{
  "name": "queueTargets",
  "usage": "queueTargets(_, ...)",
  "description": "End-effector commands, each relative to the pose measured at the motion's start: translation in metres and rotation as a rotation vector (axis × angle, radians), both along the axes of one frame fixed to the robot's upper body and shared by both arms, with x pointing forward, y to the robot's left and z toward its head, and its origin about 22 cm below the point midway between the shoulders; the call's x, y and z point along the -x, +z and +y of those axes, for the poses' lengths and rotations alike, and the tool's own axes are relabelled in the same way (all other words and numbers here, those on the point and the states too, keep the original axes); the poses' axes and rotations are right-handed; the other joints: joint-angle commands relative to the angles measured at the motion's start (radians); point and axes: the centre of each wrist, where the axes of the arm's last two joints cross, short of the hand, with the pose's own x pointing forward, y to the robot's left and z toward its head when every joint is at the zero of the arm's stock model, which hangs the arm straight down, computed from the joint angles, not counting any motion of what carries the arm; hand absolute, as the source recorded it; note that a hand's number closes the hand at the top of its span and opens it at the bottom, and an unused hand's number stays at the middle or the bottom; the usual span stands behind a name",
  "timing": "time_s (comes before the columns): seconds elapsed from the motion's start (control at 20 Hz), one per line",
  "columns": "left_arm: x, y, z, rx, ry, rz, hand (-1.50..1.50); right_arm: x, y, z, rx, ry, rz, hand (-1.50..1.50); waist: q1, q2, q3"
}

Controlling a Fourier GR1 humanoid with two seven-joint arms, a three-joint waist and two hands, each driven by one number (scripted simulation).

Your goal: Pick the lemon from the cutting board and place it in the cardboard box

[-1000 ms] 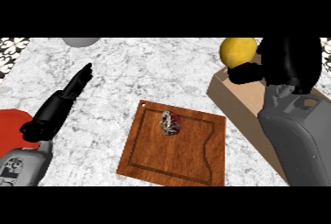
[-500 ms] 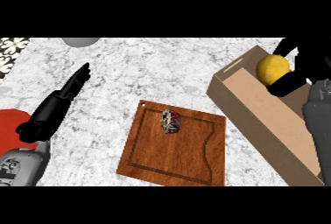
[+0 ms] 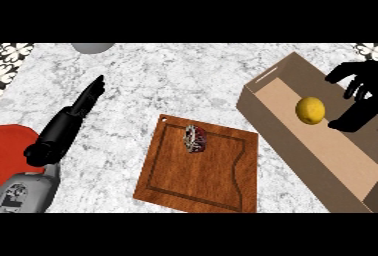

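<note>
Two robot hands show, and yours to mind is the right robot hand (image 3: 359, 87), up at the right edge of the view, over the far side of the cardboard box (image 3: 275, 127). Its fingers are spread and hang downward, with the thumb reaching low; nothing is curled into them, so it stands open. The lemon (image 3: 310, 110) sits just beside it, toward the left, with bare cardboard showing between the fruit and the nearest finger. You cannot tell from this steep angle whether the lemon rests on the box floor or hangs a little above it, but it lies within the box walls, toward the upper end.

So the placing looks done or all but done. To finish well, lift the right robot hand straight up and away from the box, keeping the fingers spread so none of them catches the fruit or hooks the wall on the way out. Avoid sweeping left across the opening, where the lemon lies.

Farther out, the cutting board (image 3: 198, 167) rests on the marble worktop (image 3: 170, 80) to the left of the box, well apart from the lemon, with only a small dark ring-shaped thing (image 3: 195, 138) on its upper part. The left robot hand (image 3: 90, 95) lies far left, fingers straight, resting idle.
</note>
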Motion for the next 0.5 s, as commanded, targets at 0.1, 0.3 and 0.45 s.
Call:
queueTargets(0.1,-0.001,-0.005,-0.014,0.002,0.008,0.003,0.0,0.008,-0.005,-0.006,-0.146,0.145,-0.068,-1.5,0.0,0.0,0.0)
queueTargets(0.3,0.0,-0.007,-0.001,0.003,0.004,0.012,0.0,0.008,0.019,-0.012,-0.437,0.109,-0.423,-1.5,-0.009,-0.003,0.002)
queueTargets(0.45,-0.001,0.0,0.005,0.009,0.012,0.014,0.0,0.008,0.009,-0.03,-0.757,-0.018,-0.59,-1.5,-0.013,-0.005,0.005)
